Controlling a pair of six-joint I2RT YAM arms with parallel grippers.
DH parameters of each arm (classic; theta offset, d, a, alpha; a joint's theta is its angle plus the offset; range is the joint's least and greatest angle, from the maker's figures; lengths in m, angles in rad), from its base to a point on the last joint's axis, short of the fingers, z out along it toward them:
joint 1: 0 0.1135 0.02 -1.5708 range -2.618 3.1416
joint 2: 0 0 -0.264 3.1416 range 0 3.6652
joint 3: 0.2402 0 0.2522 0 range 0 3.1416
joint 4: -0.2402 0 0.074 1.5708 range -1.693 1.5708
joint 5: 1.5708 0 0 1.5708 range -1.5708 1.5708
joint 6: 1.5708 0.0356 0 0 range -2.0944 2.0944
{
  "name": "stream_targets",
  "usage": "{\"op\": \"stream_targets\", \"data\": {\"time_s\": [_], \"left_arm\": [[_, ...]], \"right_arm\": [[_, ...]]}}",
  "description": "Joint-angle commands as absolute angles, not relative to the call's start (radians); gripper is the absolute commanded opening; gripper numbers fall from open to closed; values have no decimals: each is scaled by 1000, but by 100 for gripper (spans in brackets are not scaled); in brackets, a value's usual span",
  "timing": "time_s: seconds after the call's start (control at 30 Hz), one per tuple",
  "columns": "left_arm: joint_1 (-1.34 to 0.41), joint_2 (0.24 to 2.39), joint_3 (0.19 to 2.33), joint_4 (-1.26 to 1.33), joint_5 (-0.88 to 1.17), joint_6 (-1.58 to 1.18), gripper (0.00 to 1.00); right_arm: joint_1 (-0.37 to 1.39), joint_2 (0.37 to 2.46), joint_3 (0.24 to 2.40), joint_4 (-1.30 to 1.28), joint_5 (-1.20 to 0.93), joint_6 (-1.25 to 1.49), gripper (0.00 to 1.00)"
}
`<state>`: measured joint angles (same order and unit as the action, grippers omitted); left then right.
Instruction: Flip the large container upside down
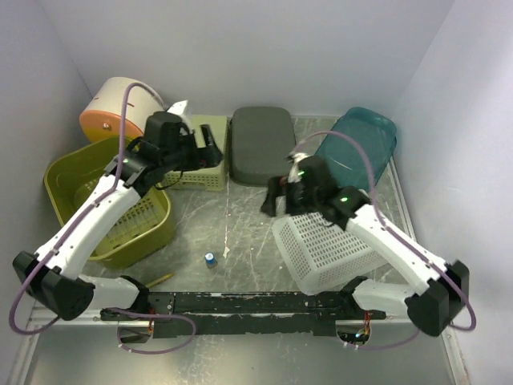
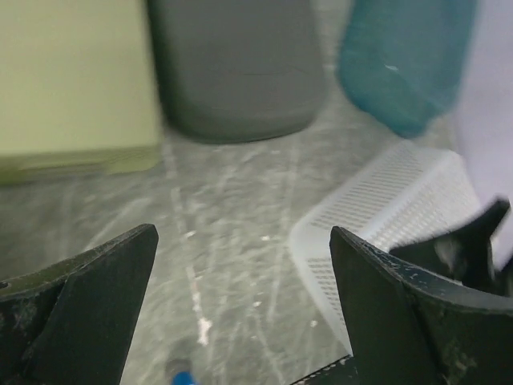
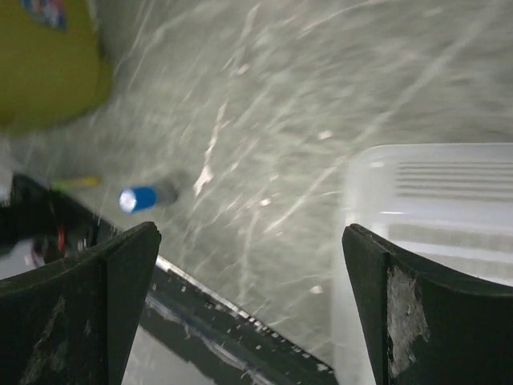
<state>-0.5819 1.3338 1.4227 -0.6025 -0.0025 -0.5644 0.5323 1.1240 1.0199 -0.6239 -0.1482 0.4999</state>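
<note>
Scratched grey metal table (image 1: 240, 233), walled in white, carries everything. At far left the large yellow-green tub (image 1: 152, 237) stands upright near the front-left, its opening facing up, with the left arm passing over it. Behind it lies a cream and orange round container (image 1: 108, 108). The left gripper (image 1: 210, 152) hangs over a pale green basket (image 1: 204, 176) at the back, jaws spread wide and holding nothing; they do not touch the basket. Next to that sits a grey container (image 1: 260, 144), flat side up. A small blue-capped item (image 1: 210, 259) lies alone near the front centre. The right gripper (image 1: 272, 196) hovers just beside the upper-left corner of a white lattice basket (image 1: 329, 249), jaws fully apart and empty. A teal container (image 1: 361, 144) leans at the back right.
</note>
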Motion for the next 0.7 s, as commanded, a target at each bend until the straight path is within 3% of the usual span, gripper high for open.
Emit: {"op": "stream_targets", "data": {"time_s": [0.0, 0.1, 0.33, 0.43, 0.67], "left_arm": [[-478, 1283, 1343, -812, -111, -564, 99], [-429, 1253, 1323, -884, -153, -572, 99], [-286, 1184, 1218, -887, -161, -576, 99], [-256, 1186, 1177, -853, -121, -572, 99], [-248, 1226, 1137, -816, -97, -561, 99]], "right_arm": [[833, 1246, 1085, -577, 29, 579, 100], [942, 1368, 1117, -628, 131, 594, 100], [944, 1479, 1122, -760, 397, 677, 100], [874, 1504, 1118, -831, 499, 780, 100], [621, 1475, 1054, -818, 471, 877, 100]]}}
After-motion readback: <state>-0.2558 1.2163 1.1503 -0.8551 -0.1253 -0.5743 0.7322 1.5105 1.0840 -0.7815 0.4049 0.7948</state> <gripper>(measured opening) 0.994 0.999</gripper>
